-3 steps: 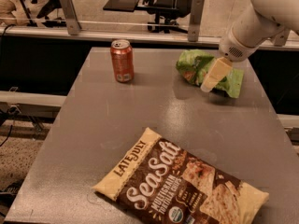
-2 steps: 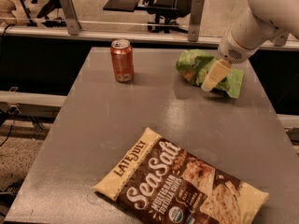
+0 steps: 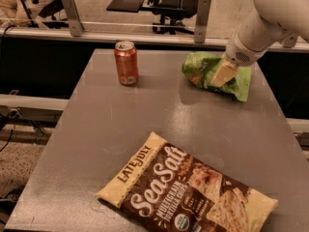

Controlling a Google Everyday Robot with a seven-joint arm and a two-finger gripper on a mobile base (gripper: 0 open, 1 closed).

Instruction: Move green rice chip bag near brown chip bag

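Observation:
The green rice chip bag [image 3: 200, 66] is small, crinkled and bright green, and lies at the far right of the grey table [image 3: 120, 124]. My gripper [image 3: 223, 73], on the end of the white arm [image 3: 270, 18], comes down from the upper right onto the middle of this bag and covers part of it. The brown chip bag [image 3: 186, 190], dark brown with cream ends and white "Sea Salt" lettering, lies flat at the near edge of the table, well apart from the green bag.
An orange soda can [image 3: 126, 63] stands upright at the far left of the table. A metal rail with posts [image 3: 72, 13] runs behind the table's far edge, with office chairs beyond it. The table's right edge lies just past the green bag.

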